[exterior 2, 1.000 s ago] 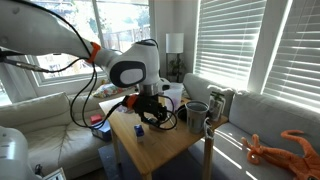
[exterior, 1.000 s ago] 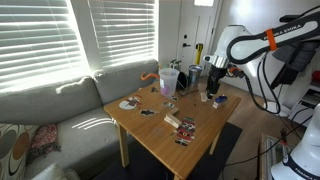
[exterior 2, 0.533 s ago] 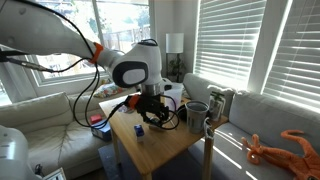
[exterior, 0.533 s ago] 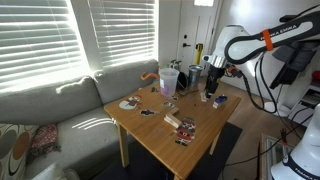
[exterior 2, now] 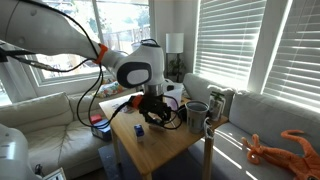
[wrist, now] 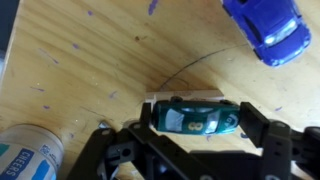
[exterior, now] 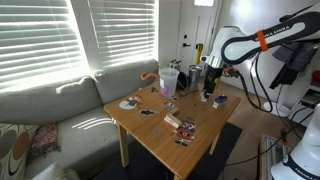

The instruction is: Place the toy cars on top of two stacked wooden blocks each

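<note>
In the wrist view my gripper [wrist: 195,120] is shut on the dark teal toy car [wrist: 195,118], one finger at each end. The car lies level, directly over a pale wooden block [wrist: 185,98] of which only an edge shows. The blue toy car [wrist: 268,30] lies on the table beyond it, apart from the gripper. In both exterior views the gripper [exterior: 210,93] [exterior 2: 152,118] hangs low over the far part of the wooden table [exterior: 170,150]. The teal car is too small to make out there.
A can [wrist: 30,150] lies close beside the gripper. Cups [exterior: 168,80] stand at the table's back, and an orange toy lies on the sofa. Red-and-white cutouts [exterior: 185,127] lie mid-table. Two mugs [exterior 2: 196,115] stand by the arm. A sofa [exterior: 50,105] borders the table.
The gripper has shifted very slightly, a little downward, over the same spot. Nothing else on the table has moved.
</note>
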